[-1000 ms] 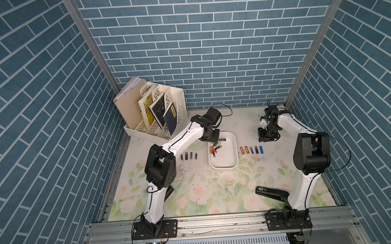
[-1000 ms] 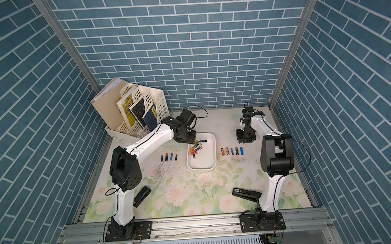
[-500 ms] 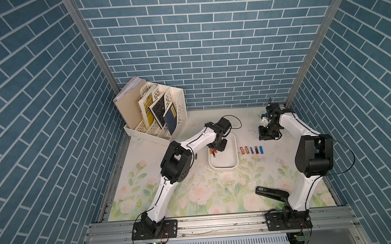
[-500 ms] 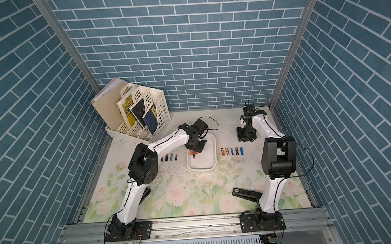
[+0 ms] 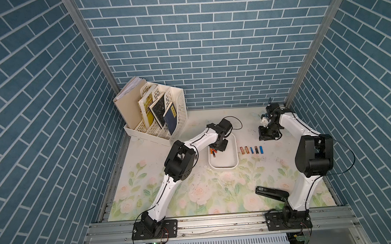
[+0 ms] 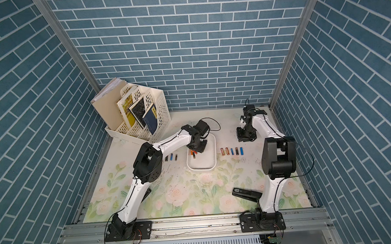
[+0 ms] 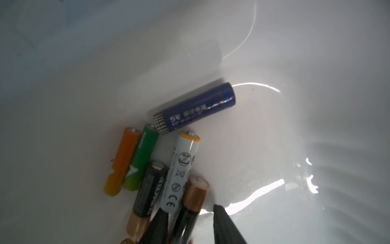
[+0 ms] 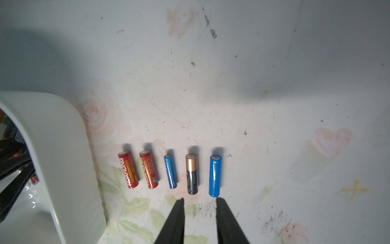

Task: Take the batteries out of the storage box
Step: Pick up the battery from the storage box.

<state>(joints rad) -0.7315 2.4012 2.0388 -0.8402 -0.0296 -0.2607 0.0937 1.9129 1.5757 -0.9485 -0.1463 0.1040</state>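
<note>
Fingers (image 7: pixel 223 224) of the left gripper (image 7: pixel 188 208) stood partly open inside the storage box (image 5: pixel 225 166), straddling a copper-topped battery (image 7: pixel 193 196) without visibly pinching it; a clear gap showed on one side. That battery lay in a tight cluster against a white battery (image 7: pixel 181 169) and a black one (image 7: pixel 149 190), and one finger seemed to overlap the white cell. My worry was that a squeeze would catch two cells at once, or that the round cell would roll off the glossy floor and slip free. A lift could also drag the neighbours, including the green battery (image 7: pixel 143 156) and orange battery (image 7: pixel 122 162). The right gripper (image 8: pixel 200 199) hung open and empty above the table (image 8: pixel 274 84), just short of a row of five batteries (image 8: pixel 171 171) set out beside the box; a careless descent could scatter that row. A shorter row (image 6: pixel 171 157) lay on the box's other side. Readable writing: DURACELL on the black cell, a CE mark and crossed-bin symbol on the white one, "5" with Chinese characters on the blue battery (image 7: pixel 196 107), and what looked like HUAHONG on two red cells (image 8: pixel 128 169). The green label was too blurred to read.
</note>
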